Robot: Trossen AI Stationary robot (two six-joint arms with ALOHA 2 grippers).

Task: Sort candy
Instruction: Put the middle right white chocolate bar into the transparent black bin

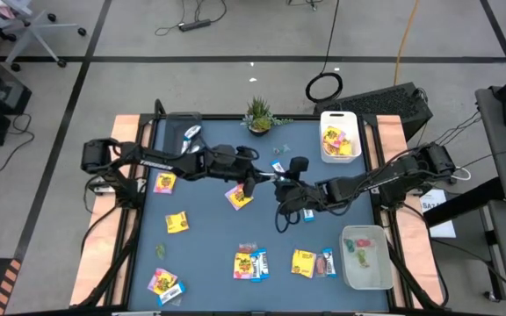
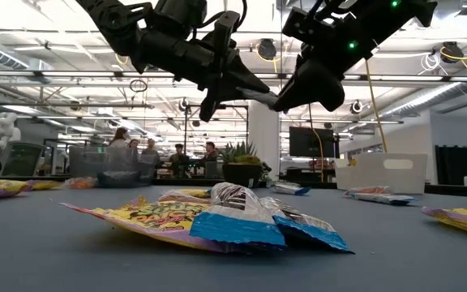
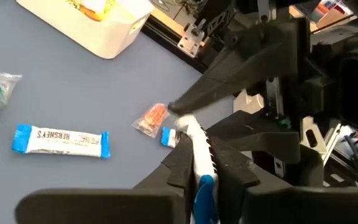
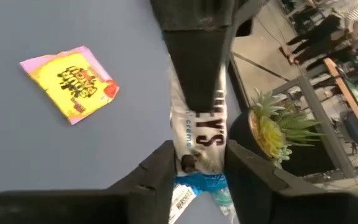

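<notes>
Above the middle of the table my two grippers meet tip to tip. A slim blue-and-white candy bar [image 3: 199, 163] spans between them, clear of the table. My left gripper [image 1: 255, 180] comes from the table's left and is shut on the bar. My right gripper [image 1: 279, 187] comes from the right. It is open, with its fingers [image 4: 160, 177] standing close on either side of the bar's other end [image 4: 199, 140]. Yellow candy packets [image 1: 239, 197] [image 1: 177, 222] lie flat on the blue mat. My left gripper pinches one end of the bar [image 4: 197, 115] between its two fingers [image 4: 194, 59]. The fingers slant slightly down from the table's left and lie along the bar. The bar is lifted clear and reaches out past the fingertips toward my right gripper. I cannot tell whether my right gripper touches the bar.
A white bin [image 1: 341, 158] with yellow packets stands far right; a clear bin [image 1: 367, 276] with small pieces stands near right. A potted plant [image 1: 258, 114] is at the far edge. Another blue-and-white bar [image 3: 61, 141] and an orange piece [image 3: 153, 118] lie below the grippers.
</notes>
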